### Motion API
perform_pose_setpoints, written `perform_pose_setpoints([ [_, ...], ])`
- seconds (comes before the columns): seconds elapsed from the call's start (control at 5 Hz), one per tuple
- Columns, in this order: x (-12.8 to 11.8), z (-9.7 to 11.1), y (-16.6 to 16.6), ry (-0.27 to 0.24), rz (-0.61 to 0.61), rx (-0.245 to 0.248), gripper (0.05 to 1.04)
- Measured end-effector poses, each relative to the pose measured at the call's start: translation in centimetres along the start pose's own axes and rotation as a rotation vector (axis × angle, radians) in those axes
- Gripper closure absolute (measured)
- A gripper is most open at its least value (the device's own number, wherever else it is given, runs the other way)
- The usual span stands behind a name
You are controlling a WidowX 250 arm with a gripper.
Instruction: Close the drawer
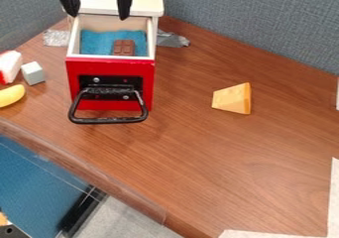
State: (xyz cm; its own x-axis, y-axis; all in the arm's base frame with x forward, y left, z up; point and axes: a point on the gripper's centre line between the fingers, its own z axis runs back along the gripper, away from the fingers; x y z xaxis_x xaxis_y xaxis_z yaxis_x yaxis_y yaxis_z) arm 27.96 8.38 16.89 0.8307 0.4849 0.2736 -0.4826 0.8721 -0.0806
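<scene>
The drawer (111, 83) juts from the white cabinet (150, 1) toward the camera, its long axis running front to back; red front, black handle (109, 119), blue lining (99, 42). Above its back hangs the gripper (98, 14), fingers spread apart.

Glossy red drawer front (81, 69)—black handle (109, 120)—with blue, perhaps plain, lining (99, 39) inside.

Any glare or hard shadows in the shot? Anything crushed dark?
Camera view: soft light, only faint shadows on the table; small highlights on the black handle of the drawer; cheese's right face deeper orange than its left; gripper near-black, little shading detail.
</scene>
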Motion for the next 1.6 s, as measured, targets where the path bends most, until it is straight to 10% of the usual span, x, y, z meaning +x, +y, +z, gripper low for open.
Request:
perform_pose_setpoints([
  [0.8,-7.6,-1.2,-1.7,0.072,-0.05,-0.028,0.082],
  [1.6,-12.0,-8.7,-1.2,0.089,0.057,0.059,0.082],
])
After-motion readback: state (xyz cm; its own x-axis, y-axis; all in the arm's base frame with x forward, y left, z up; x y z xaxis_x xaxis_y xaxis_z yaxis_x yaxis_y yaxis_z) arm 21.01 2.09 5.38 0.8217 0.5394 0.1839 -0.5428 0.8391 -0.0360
